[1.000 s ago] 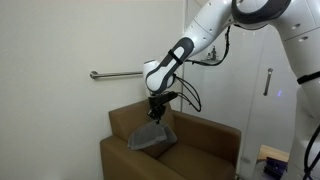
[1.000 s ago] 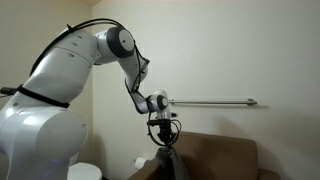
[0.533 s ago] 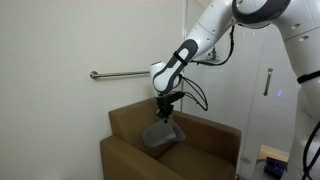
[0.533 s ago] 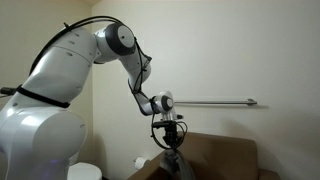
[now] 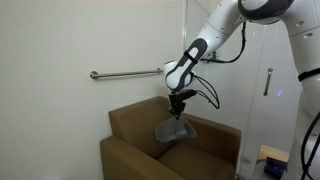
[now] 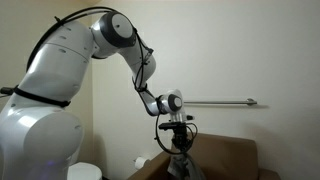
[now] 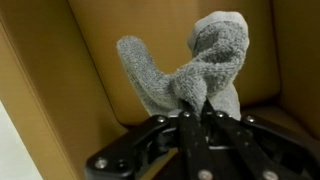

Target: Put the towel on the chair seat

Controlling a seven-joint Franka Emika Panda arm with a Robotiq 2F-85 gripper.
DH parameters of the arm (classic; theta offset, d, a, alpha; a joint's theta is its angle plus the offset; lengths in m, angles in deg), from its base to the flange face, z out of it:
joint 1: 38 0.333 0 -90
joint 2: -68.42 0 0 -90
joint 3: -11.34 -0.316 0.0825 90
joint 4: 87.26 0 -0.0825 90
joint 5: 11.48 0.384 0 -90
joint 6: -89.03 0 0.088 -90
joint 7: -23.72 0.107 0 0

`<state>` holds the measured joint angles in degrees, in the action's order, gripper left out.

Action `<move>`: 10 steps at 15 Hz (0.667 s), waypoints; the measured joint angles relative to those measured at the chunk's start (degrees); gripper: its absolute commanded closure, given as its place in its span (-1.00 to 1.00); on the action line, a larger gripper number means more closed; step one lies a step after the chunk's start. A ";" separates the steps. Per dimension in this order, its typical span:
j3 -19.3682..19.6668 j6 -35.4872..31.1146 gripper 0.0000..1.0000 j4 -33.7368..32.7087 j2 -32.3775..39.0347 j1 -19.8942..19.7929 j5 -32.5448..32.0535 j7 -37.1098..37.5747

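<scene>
My gripper (image 5: 180, 108) is shut on the grey towel (image 5: 174, 130), which hangs limp below it over the armchair. In the wrist view the towel (image 7: 190, 72) bunches between the closed fingers (image 7: 186, 125) and dangles above the brown chair seat (image 7: 150, 40). The chair seat (image 5: 195, 160) lies between the thick tan arms, under the towel. In an exterior view the gripper (image 6: 179, 138) holds the towel (image 6: 181, 163) in front of the chair's back.
A metal grab bar (image 5: 128, 73) runs along the wall behind the chair and also shows in an exterior view (image 6: 222, 102). The chair's near arm (image 5: 130, 158) and low back (image 5: 140, 117) frame the seat. A glass door (image 5: 268, 90) stands to the side.
The gripper has carried the towel sideways along the chair, away from the back corner toward the middle of the seat. The grip stays shut.
</scene>
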<state>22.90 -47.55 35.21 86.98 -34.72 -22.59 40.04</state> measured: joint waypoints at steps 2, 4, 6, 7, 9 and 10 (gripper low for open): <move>0.90 -3.25 0.88 1.93 -0.77 -1.34 -0.70 0.01; 2.21 -6.98 0.88 3.71 -1.00 -2.14 -2.19 0.30; 3.69 -10.71 0.88 5.40 -1.00 -2.48 -4.25 1.67; 4.39 -12.60 0.88 6.26 -0.97 -2.49 -5.19 2.58; 5.32 -16.23 0.88 7.83 -0.76 -2.48 -6.06 4.11; 5.52 -17.73 0.88 8.47 -0.53 -2.47 -6.09 4.63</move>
<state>28.42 -65.28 43.67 86.45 -37.19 -28.68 44.67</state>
